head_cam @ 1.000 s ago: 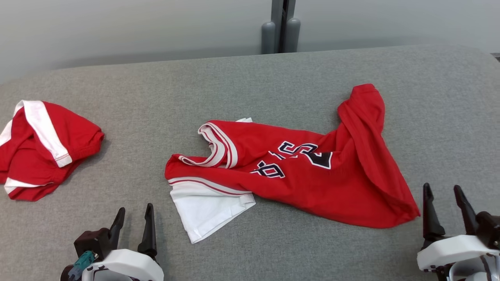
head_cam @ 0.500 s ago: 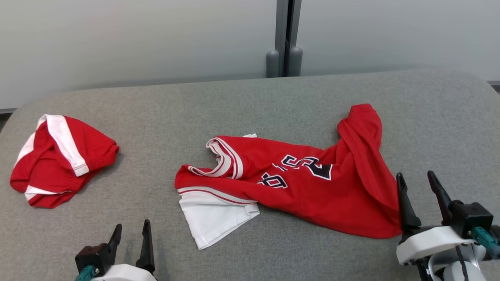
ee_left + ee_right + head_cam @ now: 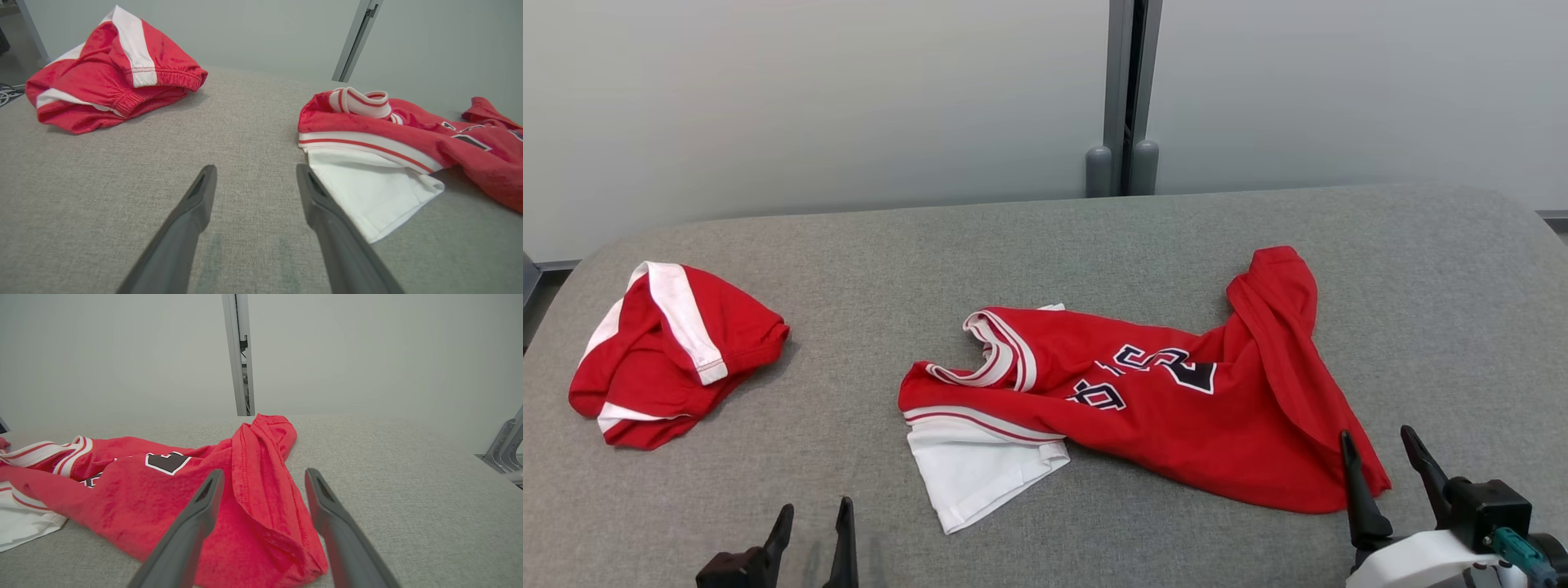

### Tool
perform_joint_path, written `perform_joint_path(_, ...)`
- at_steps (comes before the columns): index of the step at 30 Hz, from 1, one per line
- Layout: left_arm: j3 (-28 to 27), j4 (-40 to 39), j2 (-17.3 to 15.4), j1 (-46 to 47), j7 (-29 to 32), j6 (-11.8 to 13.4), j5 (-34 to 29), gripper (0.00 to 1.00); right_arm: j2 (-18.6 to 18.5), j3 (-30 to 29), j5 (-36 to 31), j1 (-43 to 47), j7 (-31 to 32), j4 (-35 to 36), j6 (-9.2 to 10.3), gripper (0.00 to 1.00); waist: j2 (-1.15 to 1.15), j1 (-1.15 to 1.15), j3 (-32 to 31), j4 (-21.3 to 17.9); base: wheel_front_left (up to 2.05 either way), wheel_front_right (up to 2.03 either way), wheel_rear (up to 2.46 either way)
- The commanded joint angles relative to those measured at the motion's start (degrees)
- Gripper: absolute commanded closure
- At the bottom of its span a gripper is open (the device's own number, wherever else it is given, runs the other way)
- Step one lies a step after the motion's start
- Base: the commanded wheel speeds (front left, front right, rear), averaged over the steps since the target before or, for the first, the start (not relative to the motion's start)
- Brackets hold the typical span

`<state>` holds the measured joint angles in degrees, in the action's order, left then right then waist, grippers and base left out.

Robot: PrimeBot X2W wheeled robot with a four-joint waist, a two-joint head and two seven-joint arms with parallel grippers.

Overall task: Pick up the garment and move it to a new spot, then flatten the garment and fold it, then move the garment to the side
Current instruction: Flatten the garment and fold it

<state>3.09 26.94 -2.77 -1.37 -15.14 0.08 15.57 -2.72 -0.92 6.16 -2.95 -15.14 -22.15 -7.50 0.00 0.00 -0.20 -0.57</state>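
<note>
The garment (image 3: pixel 1176 408), a red jersey with white trim and dark lettering, lies crumpled across the middle of the grey table (image 3: pixel 1045 245). Its white part points toward me. My right gripper (image 3: pixel 1376 433) is open at the jersey's near right corner. In the right wrist view that corner of the garment (image 3: pixel 163 490) lies between and beneath the spread fingers of the right gripper (image 3: pixel 264 471). My left gripper (image 3: pixel 815 506) is open over bare table, left of the white part. In the left wrist view the left gripper (image 3: pixel 256 168) holds nothing, and the garment (image 3: pixel 408 130) lies to its right.
A second red garment with white stripes (image 3: pixel 678 351) lies bunched at the table's left end and also shows as the striped red garment (image 3: pixel 114 77). A grey post (image 3: pixel 1123 82) stands against the wall behind. A metal frame (image 3: pixel 502 449) stands beyond the table's right end.
The head camera has tilted up, so the whole picture has slid downward. My right gripper has moved left onto the jersey's near right corner. The clothes have not moved.
</note>
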Motion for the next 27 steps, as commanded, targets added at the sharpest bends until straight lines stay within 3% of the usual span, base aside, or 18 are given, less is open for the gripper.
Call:
perform_joint_path(1,0.27,-0.30,-0.22,-0.64,-0.01,0.25,-0.09,0.00,-0.36,0.08,0.29,0.38,0.00,-0.01,0.02,0.00,0.00,0.00,0.02,-0.07,0.00,0.00,0.00)
perform_joint_path(10,6.30,0.90,-0.22,1.16,-0.01,-2.69,1.14,0.00,-0.37,-0.56,-1.31,0.11,0.00,-2.33,0.02,0.00,0.00,0.00,2.45,-0.38,0.00,0.00,0.00)
perform_joint_path(25,14.76,10.12,-0.17,6.78,0.21,-6.84,11.19,0.00,-0.36,-3.97,-3.08,-3.53,0.00,-7.58,0.02,0.00,0.00,0.00,8.15,-2.42,0.00,0.00,0.00)
perform_joint_path(26,15.04,10.58,-0.11,6.99,0.22,-7.07,12.25,0.15,-0.35,-3.99,-3.07,-3.72,0.00,-7.68,0.02,0.00,0.00,0.00,8.31,-2.46,0.00,0.00,0.00)
perform_joint_path(27,15.39,10.88,-0.13,7.35,0.26,-7.08,12.73,0.51,-0.35,-4.00,-3.06,-3.87,0.00,-7.78,0.02,0.00,0.00,0.00,8.47,-2.47,0.00,0.00,0.00)
